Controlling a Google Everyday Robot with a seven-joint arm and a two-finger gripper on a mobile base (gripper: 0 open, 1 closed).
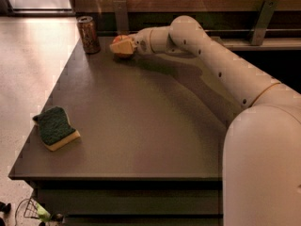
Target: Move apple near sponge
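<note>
The apple (119, 38) is a small red-orange round thing at the far left of the table, just right of the brown can; its top and bottom show behind the gripper. My gripper (121, 47) is at the end of the outstretched arm, right at the apple and low over the table. The sponge (55, 127), dark green on top with a yellow base, lies near the table's front left corner, far from the apple and the gripper.
A brown drink can (88, 34) stands upright at the far left corner, a little left of the apple. The dark table (141, 126) ends in edges at left and front. A rail with metal brackets (261, 14) runs behind. My white arm crosses the right side.
</note>
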